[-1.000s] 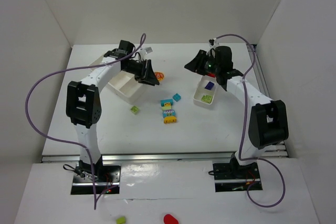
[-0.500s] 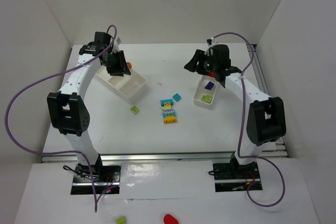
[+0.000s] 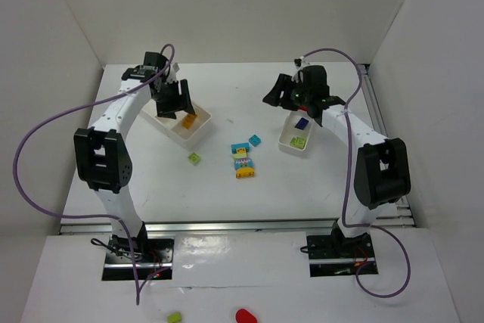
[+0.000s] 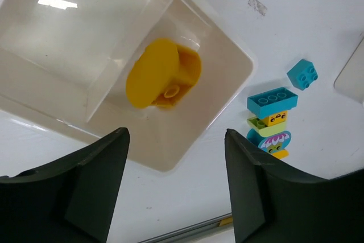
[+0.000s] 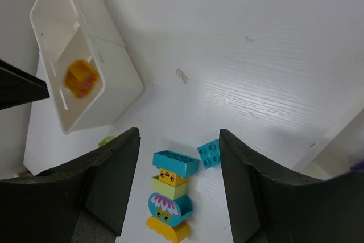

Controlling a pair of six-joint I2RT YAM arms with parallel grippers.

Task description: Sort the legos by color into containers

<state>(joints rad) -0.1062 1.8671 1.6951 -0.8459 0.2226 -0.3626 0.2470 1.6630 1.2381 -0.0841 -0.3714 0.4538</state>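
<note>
Left wrist: orange lego (image 4: 162, 75) in tray (image 4: 223, 92) compartment — beneath parted left claw (image 4: 174, 140).

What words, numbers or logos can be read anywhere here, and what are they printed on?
None: no word, number or logo can be read in any view.
The stacked bricks carry printed pictures only, a small face and a flower, with no letters.
The white tray and the loose cyan brick show no markings.
</note>
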